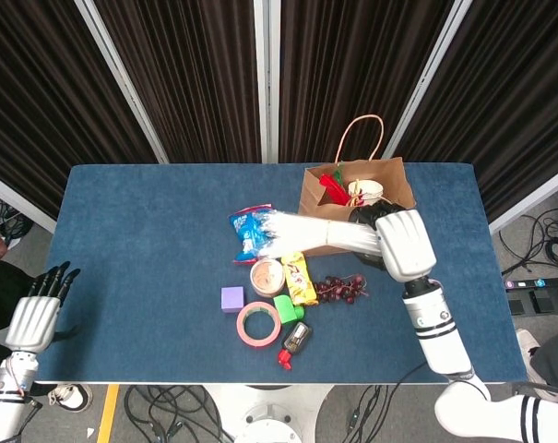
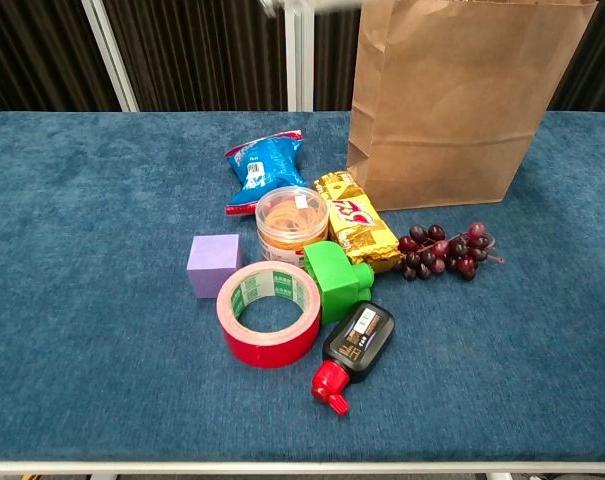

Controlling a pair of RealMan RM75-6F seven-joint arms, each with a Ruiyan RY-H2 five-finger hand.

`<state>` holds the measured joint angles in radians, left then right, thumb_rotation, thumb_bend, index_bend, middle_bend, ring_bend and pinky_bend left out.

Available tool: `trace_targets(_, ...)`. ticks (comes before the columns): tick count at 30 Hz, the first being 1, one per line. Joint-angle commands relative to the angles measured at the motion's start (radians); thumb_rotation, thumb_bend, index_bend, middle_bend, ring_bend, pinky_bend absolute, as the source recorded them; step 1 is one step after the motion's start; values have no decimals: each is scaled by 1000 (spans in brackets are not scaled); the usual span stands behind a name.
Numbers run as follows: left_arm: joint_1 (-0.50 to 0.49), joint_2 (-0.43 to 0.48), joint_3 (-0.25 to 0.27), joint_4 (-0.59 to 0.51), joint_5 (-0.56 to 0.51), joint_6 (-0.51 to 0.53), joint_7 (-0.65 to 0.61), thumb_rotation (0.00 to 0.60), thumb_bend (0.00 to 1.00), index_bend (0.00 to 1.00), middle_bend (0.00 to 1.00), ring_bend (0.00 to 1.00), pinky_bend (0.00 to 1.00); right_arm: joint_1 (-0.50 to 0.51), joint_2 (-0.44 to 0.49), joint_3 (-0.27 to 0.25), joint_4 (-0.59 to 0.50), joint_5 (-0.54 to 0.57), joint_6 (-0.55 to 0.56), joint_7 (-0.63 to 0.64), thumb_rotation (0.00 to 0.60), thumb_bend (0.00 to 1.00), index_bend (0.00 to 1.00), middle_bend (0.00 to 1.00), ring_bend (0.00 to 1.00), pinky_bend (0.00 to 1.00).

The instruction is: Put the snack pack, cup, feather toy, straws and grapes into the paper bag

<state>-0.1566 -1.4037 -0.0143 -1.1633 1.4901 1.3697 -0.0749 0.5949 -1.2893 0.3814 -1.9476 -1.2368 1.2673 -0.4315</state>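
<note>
My right hand (image 1: 403, 245) holds a bundle of clear straws (image 1: 306, 233) well above the table, level, pointing left across the front of the brown paper bag (image 1: 312, 210). The bag stands upright with a white cup (image 1: 366, 191) and a red feather toy (image 1: 332, 187) inside. A blue snack pack (image 1: 251, 233) and a yellow snack pack (image 1: 299, 277) lie left of the bag. Dark grapes (image 1: 341, 289) lie in front of it. The chest view shows the bag (image 2: 452, 110), the grapes (image 2: 444, 250) and both packs, but not my right hand. My left hand (image 1: 34, 318) hangs open off the table's left front corner.
In front of the packs sit a round tub of rubber bands (image 1: 267, 275), a purple cube (image 1: 231, 298), a red tape roll (image 1: 258, 324), a green block (image 1: 288, 308) and a small black bottle with a red cap (image 1: 295, 340). The bag's handle (image 1: 362, 138) arches behind it.
</note>
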Motion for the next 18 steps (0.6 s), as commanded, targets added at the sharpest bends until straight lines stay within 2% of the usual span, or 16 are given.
trace_targets(1, -2, 2, -1, -3, 0, 0, 2, 600, 23, 148, 66, 14, 130, 34, 0, 40, -34, 23, 9, -34, 600, 306, 694, 576, 448, 595)
trace_targets(6, -4, 5, -3, -10, -1, 0, 6, 600, 24, 148, 66, 14, 130, 87, 8, 113, -64, 61, 34, -90, 600, 306, 694, 576, 448, 595)
trace_targets(10, -2, 5, -2, -9, -5, -2, 4, 600, 24, 148, 66, 14, 130, 120, 23, 169, -12, 94, 66, -139, 600, 306, 697, 577, 448, 596)
trace_targets(14, -1, 3, -2, -3, -7, -3, -4, 600, 24, 148, 66, 14, 130, 124, 49, 202, 49, 144, 82, -140, 600, 307, 697, 577, 448, 596)
trace_targets(18, -4, 0, -3, 4, -6, -7, -9, 600, 24, 148, 66, 14, 130, 110, 89, 211, 112, 166, 96, -129, 600, 308, 698, 577, 448, 596)
